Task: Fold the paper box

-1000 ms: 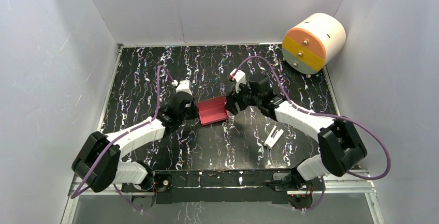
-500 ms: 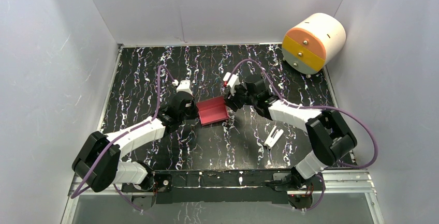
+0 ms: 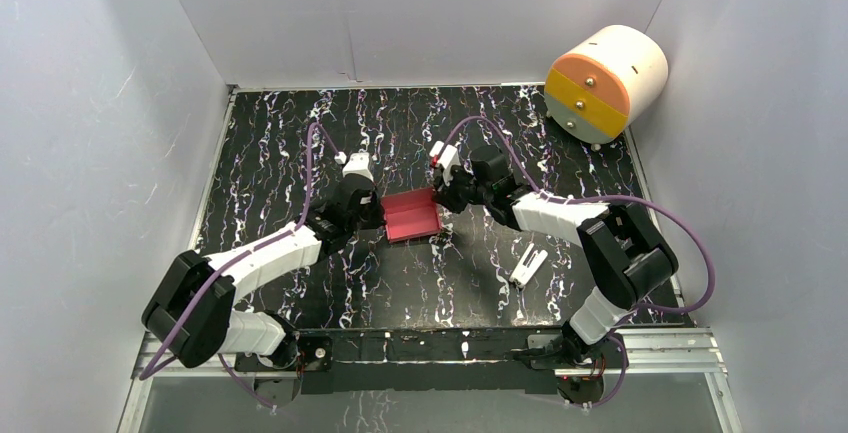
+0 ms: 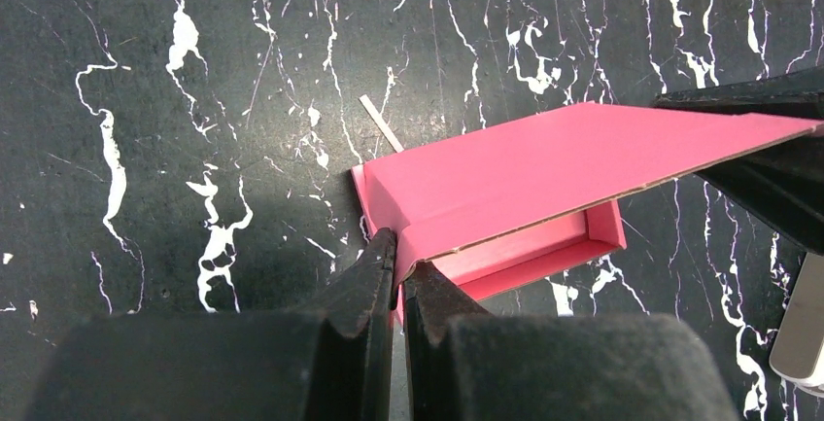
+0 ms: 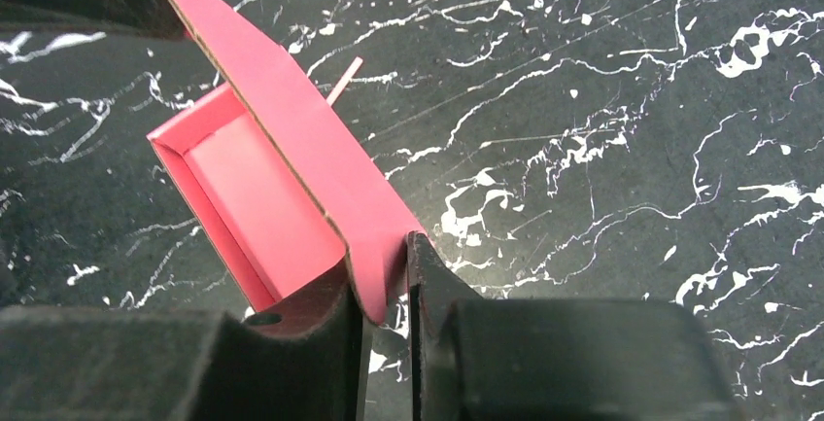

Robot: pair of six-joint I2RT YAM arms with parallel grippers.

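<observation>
The paper box [image 3: 412, 215] is a shallow pink-red card tray on the black marbled table, with one long flap [image 4: 583, 154] raised over it. My left gripper [image 4: 398, 251] is shut on the flap's left corner, at the tray's left end [image 3: 383, 215]. My right gripper [image 5: 387, 280] straddles the flap's right corner [image 5: 374, 246]. Its jaws are close together, but a thin gap still shows beside the card. In the top view the right gripper [image 3: 441, 203] sits at the box's right end. The tray's inside [image 5: 257, 202] shows below the flap.
A big white-and-orange cylinder [image 3: 605, 81] stands at the back right corner. A small white clip-like piece [image 3: 527, 266] lies on the table toward the front right. A thin pale sliver [image 4: 379, 122] lies just behind the box. White walls enclose the table on three sides.
The right arm has shifted left onto the box's right end, and its jaws have narrowed around the flap corner. The left gripper and the box have stayed put.
</observation>
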